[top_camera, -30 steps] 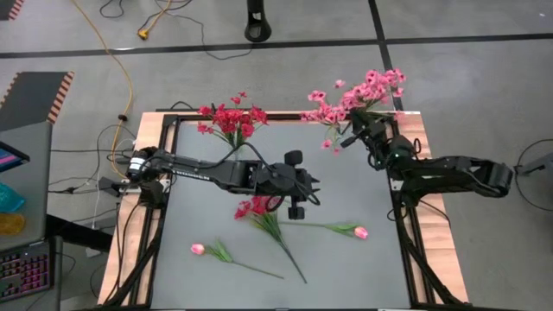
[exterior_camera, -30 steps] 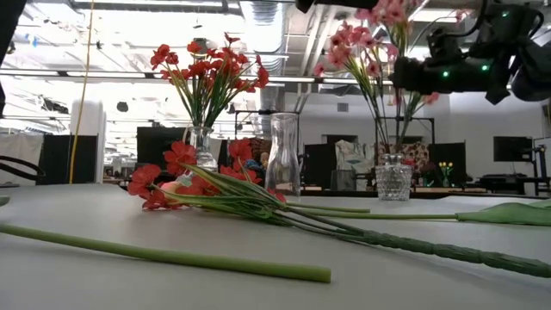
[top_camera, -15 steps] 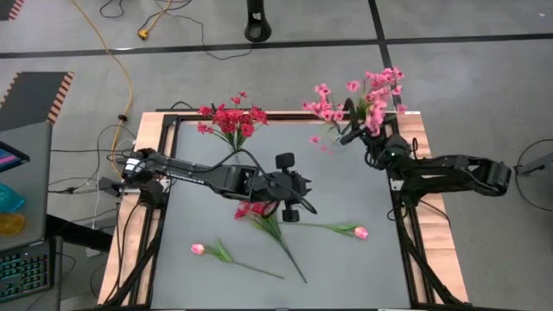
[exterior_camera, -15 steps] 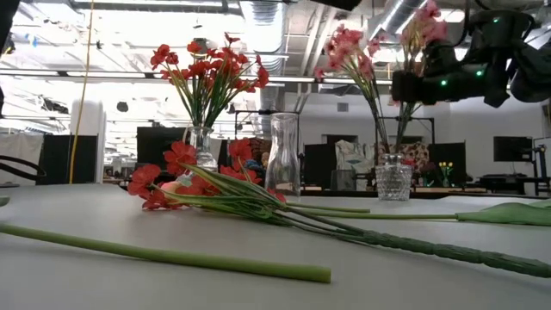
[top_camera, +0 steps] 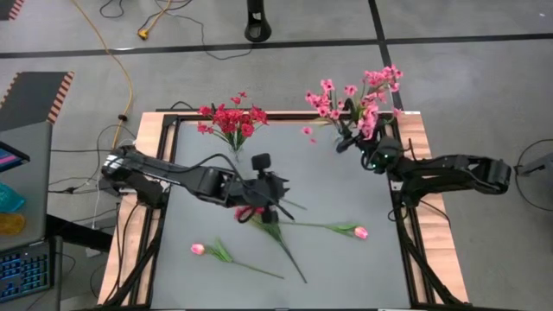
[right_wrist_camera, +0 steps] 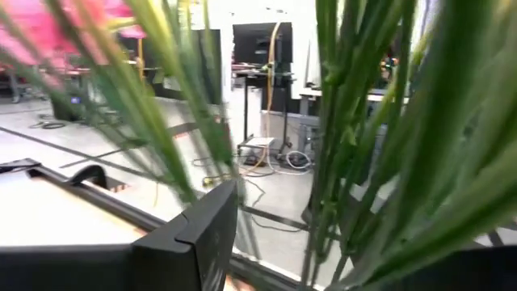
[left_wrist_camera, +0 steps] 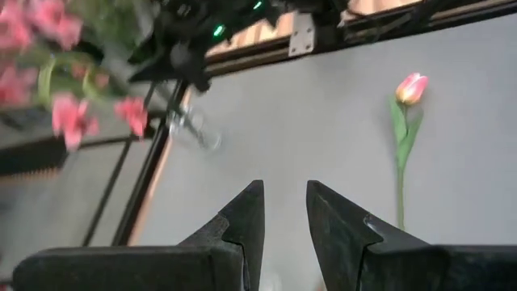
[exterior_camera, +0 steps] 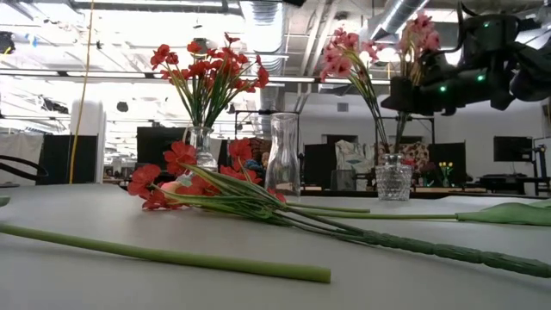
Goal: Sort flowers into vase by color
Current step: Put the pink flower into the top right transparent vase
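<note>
Red flowers (top_camera: 232, 119) stand in a glass vase (exterior_camera: 200, 142) at the table's far edge. Pink sprays (top_camera: 363, 95) stand in a cut-glass vase (exterior_camera: 393, 181) at the far right. A red cluster (top_camera: 249, 212) lies mid-table on its stems. My left gripper (top_camera: 278, 206) hovers over it, fingers (left_wrist_camera: 284, 202) a narrow gap apart, nothing between them. Two tulip buds (top_camera: 360, 232) (top_camera: 197, 249) lie flat near the front. My right gripper (top_camera: 350, 142) stands open by the pink sprays, their green stems (right_wrist_camera: 339, 162) between its fingers. My right gripper's open fingers (right_wrist_camera: 202, 234) stand level on either side of the pink sprays' upright stems, above the cut-glass vase. I cannot tell whether a finger touches a stem.
An empty clear bottle vase (exterior_camera: 282, 159) stands between the two filled vases. A wooden and black frame (top_camera: 415, 216) borders the grey table. A long green stem (exterior_camera: 172, 254) lies across the front. Bare grey surface shows between the far vases and the lying flowers.
My left gripper has gone toward the table's left edge, ending over the lying red cluster. My right gripper has sunk a little along the pink stems. The pink sprays have swung more upright and spread apart in their vase.
</note>
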Action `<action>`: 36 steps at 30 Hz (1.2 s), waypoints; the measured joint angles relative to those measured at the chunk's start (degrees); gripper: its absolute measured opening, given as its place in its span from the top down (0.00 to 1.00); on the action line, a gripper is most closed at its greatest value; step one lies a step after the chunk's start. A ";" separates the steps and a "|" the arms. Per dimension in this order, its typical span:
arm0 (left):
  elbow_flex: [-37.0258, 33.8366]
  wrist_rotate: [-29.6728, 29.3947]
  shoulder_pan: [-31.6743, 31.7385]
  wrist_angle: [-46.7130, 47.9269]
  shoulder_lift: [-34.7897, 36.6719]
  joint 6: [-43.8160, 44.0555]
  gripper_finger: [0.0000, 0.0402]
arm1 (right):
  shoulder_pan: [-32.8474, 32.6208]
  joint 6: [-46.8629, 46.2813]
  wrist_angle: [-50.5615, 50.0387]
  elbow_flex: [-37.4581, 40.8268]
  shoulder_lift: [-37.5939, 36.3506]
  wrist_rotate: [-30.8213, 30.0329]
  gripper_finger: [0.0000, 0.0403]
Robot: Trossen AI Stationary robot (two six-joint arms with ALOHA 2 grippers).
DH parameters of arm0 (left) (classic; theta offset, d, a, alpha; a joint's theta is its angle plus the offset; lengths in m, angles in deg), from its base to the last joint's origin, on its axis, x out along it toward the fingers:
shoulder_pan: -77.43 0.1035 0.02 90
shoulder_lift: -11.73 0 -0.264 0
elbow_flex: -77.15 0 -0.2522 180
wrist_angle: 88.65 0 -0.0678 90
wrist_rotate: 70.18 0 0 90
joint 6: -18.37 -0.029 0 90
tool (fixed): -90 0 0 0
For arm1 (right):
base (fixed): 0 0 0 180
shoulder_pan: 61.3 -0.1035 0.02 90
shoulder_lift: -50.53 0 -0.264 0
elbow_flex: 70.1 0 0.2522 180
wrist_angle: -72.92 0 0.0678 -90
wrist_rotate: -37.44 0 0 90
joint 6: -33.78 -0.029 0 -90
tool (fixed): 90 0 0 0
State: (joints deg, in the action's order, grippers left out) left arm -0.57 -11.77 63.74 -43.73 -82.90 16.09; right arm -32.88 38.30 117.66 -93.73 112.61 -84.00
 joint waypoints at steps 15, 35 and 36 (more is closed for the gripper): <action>-26.19 2.38 -0.20 -2.94 18.47 22.00 0.79 | -10.55 -2.69 -15.03 0.00 -5.07 -5.05 0.42; -28.10 10.57 -4.37 2.78 19.74 29.98 0.79 | -19.82 -4.17 -26.64 0.00 -14.38 -5.85 0.42; -28.10 10.05 -4.38 2.74 19.74 29.98 0.79 | -19.73 -3.62 -26.62 0.00 -14.89 -6.82 0.42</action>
State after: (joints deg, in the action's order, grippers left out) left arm -28.67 -1.72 59.36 -41.00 -63.16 46.07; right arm -52.61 34.68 91.04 -93.73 97.72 -90.82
